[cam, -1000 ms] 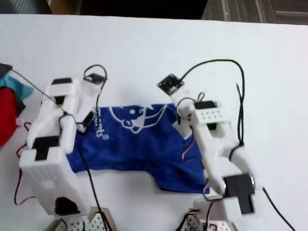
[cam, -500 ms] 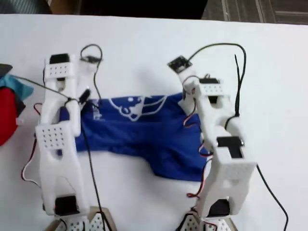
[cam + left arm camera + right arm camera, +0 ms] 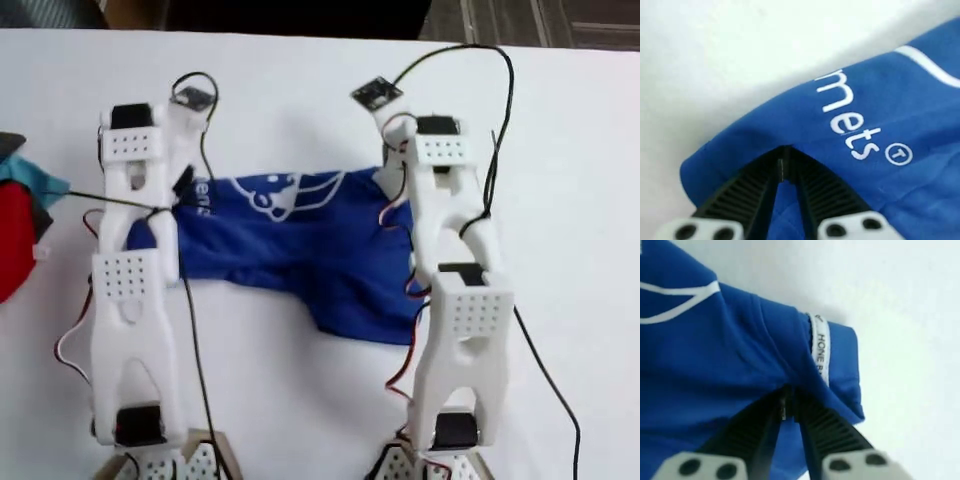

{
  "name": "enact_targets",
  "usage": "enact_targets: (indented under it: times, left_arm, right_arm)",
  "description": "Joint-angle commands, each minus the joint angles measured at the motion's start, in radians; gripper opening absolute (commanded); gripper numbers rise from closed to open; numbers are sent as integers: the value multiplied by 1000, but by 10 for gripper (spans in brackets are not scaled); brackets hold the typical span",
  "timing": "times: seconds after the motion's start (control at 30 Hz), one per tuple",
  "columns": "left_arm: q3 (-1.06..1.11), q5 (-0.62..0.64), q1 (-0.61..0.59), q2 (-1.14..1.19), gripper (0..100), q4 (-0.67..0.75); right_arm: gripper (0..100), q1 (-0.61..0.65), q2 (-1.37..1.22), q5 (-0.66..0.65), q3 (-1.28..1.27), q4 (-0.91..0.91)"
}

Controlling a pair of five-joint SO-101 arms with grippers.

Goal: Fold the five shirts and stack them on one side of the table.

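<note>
We have the white table [image 3: 300, 90] carrying one blue shirt [image 3: 300, 255] across its middle, print side up, with a loose flap trailing toward the near edge on the right. It lies between our two arms, and we judge each has its closed gripper on one end so that the whole shirt slides flat toward the far side. A red and teal bundle [image 3: 15, 235] sits at the left edge, probably more garments. Our left gripper [image 3: 784, 160] is pinched closed on the shirt's left corner, cloth nearly smooth around its fingers [image 3: 747, 187]. Our right gripper [image 3: 788, 395] clamps the corner by the white label [image 3: 821, 355], fabric caught between its fingers [image 3: 827, 427]
</note>
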State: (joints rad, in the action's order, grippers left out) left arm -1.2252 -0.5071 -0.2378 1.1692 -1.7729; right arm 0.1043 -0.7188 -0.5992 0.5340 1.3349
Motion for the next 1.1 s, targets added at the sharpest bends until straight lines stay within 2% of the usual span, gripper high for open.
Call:
enact_targets:
  times: [0.0,0.17,0.27,0.37,0.53,0.67,0.83,0.93,1.07]
  left_arm:
    - [-1,-2,0,-12,26,-15]
    - [173,-3,18,-184,26,-17]
    - [395,-9,40,-351,26,-15]
    - [625,-68,69,-526,27,-11]
    - [940,-83,63,-747,27,112]
    - [1158,-83,6,-786,27,299]
    - [1259,-84,-40,-779,27,462]
    - [1244,-84,-40,-726,27,482]
    - [1191,-81,-40,-608,27,440]
  right_arm:
    - [22,-13,7,-2,98,97]
    - [22,-5,41,-2,150,203]
    - [22,10,82,-2,150,275]
    - [23,13,137,-3,149,318]
    - [23,8,245,-18,5,312]
    - [23,5,377,-37,-334,119]
    - [23,36,568,-37,-778,-170]
    - [23,50,630,-37,-953,-289]
    - [23,58,644,-37,-1066,-334]
